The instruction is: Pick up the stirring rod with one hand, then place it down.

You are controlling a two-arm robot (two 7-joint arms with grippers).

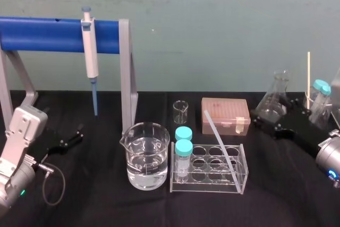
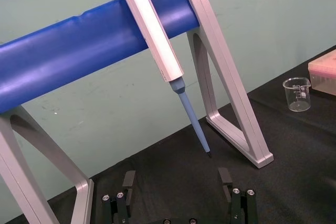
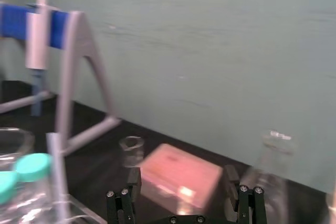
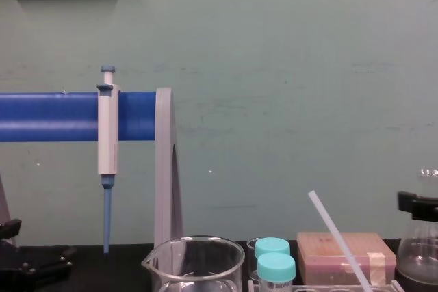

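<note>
The stirring rod (image 1: 219, 137) leans in the test-tube rack (image 1: 243, 176), top tilted back-left; right of the rack, the spread-open right gripper (image 3: 182, 181) sits nearer than the equally spread left gripper (image 2: 177, 182).

Soft, even room light, fairly bright. Green wall (image 4: 287, 100) lit flat, no hot spots. Black worktop (image 1: 95, 206) swallows the light, so shadows on it are barely readable. Pale sheen runs along the upper side of the blue bar (image 2: 79, 40), above the left tool (image 2: 177, 174). Small glints on the beaker (image 1: 144, 155) rim, between the two tools. Right wrist view smeared: pink box (image 3: 163, 166) and flask (image 3: 270, 171) just beyond the right tool (image 3: 182, 174) are blurred. Left wrist view crisp.
</note>
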